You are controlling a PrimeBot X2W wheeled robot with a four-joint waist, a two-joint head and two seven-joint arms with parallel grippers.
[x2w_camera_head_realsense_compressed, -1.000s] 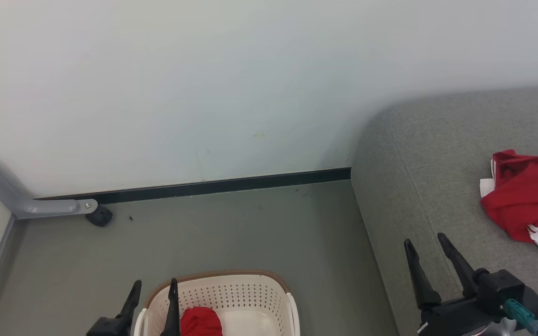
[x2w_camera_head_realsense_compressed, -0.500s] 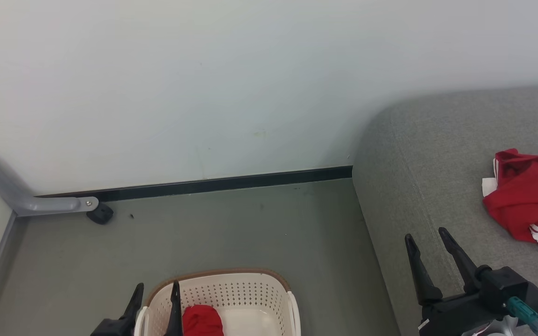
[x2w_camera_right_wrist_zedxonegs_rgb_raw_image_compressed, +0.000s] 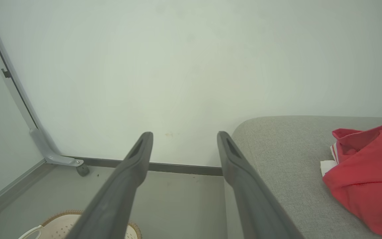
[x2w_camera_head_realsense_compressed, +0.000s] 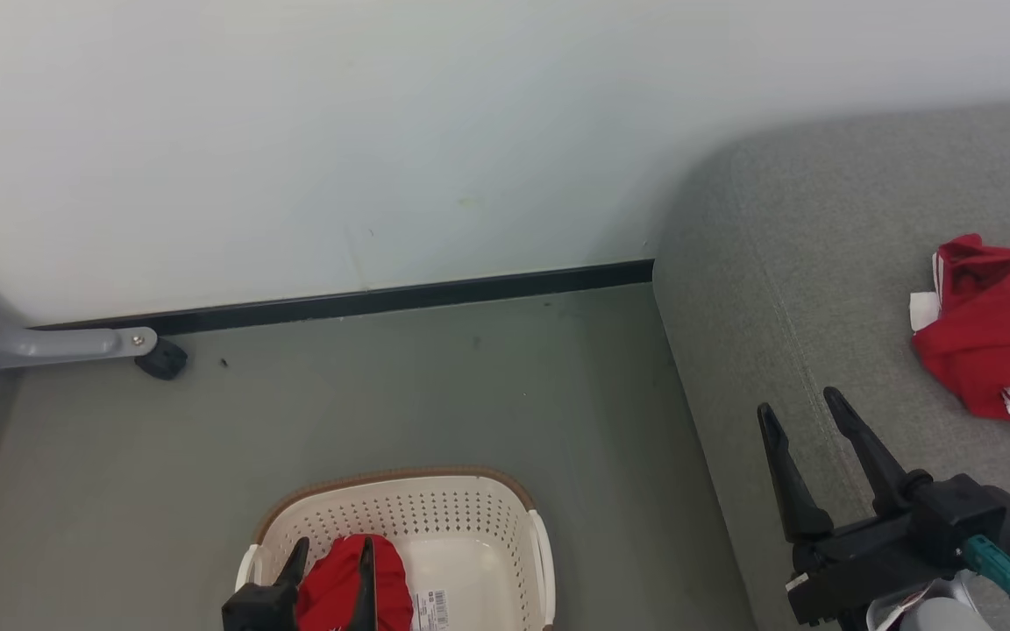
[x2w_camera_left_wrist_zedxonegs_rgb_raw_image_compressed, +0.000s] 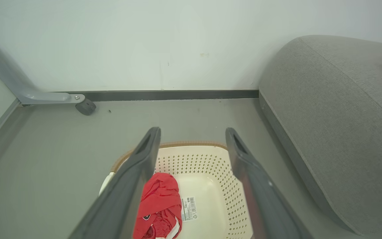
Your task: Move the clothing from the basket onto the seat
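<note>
Clothing [x2w_camera_head_realsense_compressed: 393, 583] in basket [x2w_camera_head_realsense_compressed: 435, 517], left gripper [x2w_camera_head_realsense_compressed: 335, 543] over it, fingers [x2w_camera_left_wrist_zedxonegs_rgb_raw_image_compressed: 136, 179] apart

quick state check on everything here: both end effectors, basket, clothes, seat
basket: upright on the floor, not yet emptied
garment in basket: crumpled, ungripped
seat: partly covered
garment on seat: crumpled heap, resting
left end effector: open, empty, above the basket
right end effector: open, empty, near the seat's edge

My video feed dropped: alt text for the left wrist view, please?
The open left hand hovers above a cream laundry basket holding a crumpled red garment; a grey sofa cushion lies to the right.
</note>
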